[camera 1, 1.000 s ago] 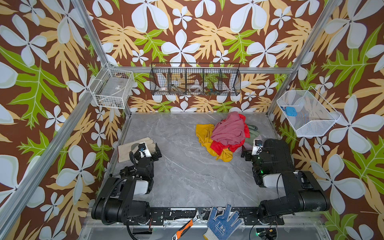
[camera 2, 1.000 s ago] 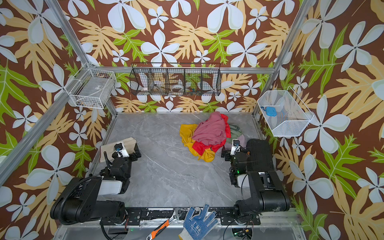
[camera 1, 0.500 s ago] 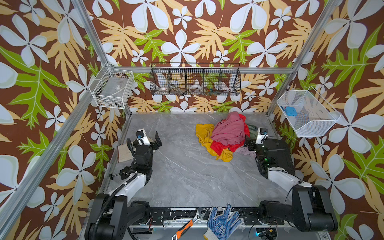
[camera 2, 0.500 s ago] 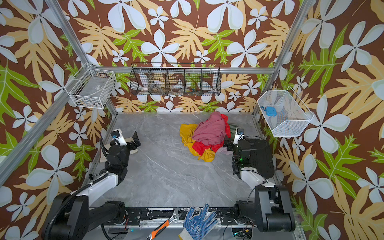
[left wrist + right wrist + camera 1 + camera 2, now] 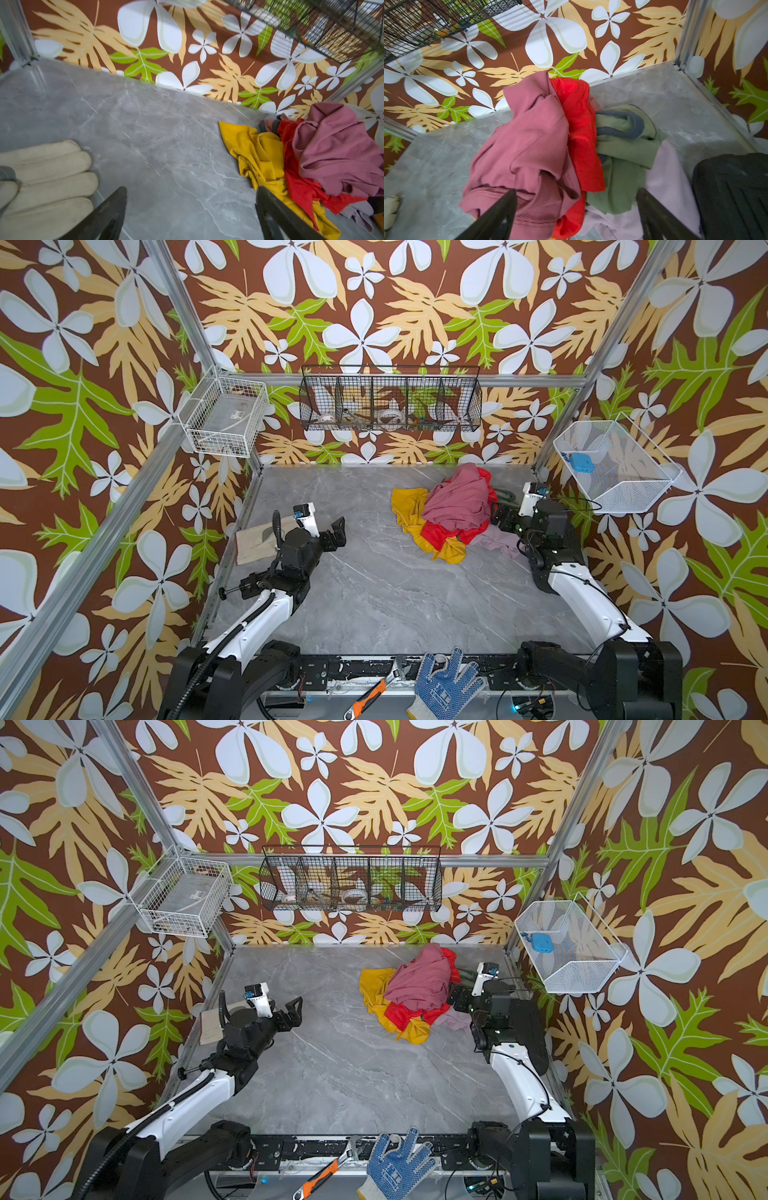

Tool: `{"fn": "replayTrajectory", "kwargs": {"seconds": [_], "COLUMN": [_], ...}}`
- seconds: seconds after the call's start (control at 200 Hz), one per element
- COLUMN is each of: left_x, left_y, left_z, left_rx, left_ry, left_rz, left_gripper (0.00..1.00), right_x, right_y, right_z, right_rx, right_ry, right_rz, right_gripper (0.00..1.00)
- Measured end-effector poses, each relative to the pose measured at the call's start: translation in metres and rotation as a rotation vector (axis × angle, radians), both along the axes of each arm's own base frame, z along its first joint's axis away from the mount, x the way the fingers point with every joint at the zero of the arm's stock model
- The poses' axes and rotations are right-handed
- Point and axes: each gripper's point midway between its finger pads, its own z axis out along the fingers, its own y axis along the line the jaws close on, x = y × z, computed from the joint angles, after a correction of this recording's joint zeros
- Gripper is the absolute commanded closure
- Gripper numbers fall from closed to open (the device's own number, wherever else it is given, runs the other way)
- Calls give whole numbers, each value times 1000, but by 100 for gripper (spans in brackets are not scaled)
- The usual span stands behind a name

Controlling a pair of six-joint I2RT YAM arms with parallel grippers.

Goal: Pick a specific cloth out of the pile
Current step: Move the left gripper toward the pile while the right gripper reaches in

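Observation:
The pile (image 5: 451,510) (image 5: 415,990) lies at the back right of the grey table. A dusty pink cloth (image 5: 525,145) lies on top and a mustard yellow one (image 5: 259,158) spreads to its left. The bright red cloth (image 5: 438,534) (image 5: 399,1014) (image 5: 299,187) (image 5: 579,128) shows under the pink, with olive green (image 5: 623,149) and pale lilac (image 5: 670,182) beside it. My right gripper (image 5: 498,512) (image 5: 455,995) (image 5: 576,199) is open at the pile's right edge, its tips astride pink, red and green folds. My left gripper (image 5: 308,524) (image 5: 259,1004) (image 5: 191,197) is open over bare table, left of the pile.
A beige folded glove (image 5: 255,539) (image 5: 47,176) lies by the left wall near my left gripper. Wire baskets hang on the left wall (image 5: 226,418), back wall (image 5: 390,400) and right wall (image 5: 615,466). A blue-dotted work glove (image 5: 446,682) and an orange-handled tool (image 5: 365,697) rest on the front rail.
Both arms have unfolded and reached away from the front rail. The right gripper has come up against the pile's right edge. The left gripper has moved out over the table.

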Motion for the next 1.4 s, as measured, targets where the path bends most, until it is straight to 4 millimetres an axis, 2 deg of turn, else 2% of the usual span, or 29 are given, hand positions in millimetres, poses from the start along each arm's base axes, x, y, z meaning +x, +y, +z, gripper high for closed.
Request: {"fn": "replayTrajectory", "kwargs": {"seconds": [0.15, 0.255, 0.375, 0.511, 0.716, 0.881, 1.131, 1.311, 1.401], "left_x": [-1, 1, 5, 9, 12, 15, 15, 14, 14], "left_y": [-14, -21, -35, -54, -72, -75, -76, -76, -76], "left_z": [-15, -20, -20, -20, -24, -20, -18, -19, -19], "left_rx": [-20, -37, -38, -32, -22, -34, -46, -48, -50], "left_ry": [50, 69, 81, 89, 103, 97, 100, 108, 111], "left_rz": [-41, -61, -106, -158, -210, -213, -212, -211, -210], "left_gripper": [2, 1, 1, 0, 0, 0, 0, 0, 0], "right_x": [-7, -11, -19, -33, -46, -40, -22, -8, 2], "right_y": [8, 10, 18, 26, 36, 50, 56, 56, 58], "right_z": [-3, -11, -35, -68, -99, -114, -126, -125, -122], "right_rx": [66, 131, 222, 300, 375, 422, 452, 453, 455], "right_ry": [45, 79, 151, 244, 311, 342, 324, 288, 269], "right_rz": [4, -15, -14, -12, 1, 31, 48, 58, 70], "right_gripper": [17, 26, 34, 36, 40, 51, 55, 55, 60]}}
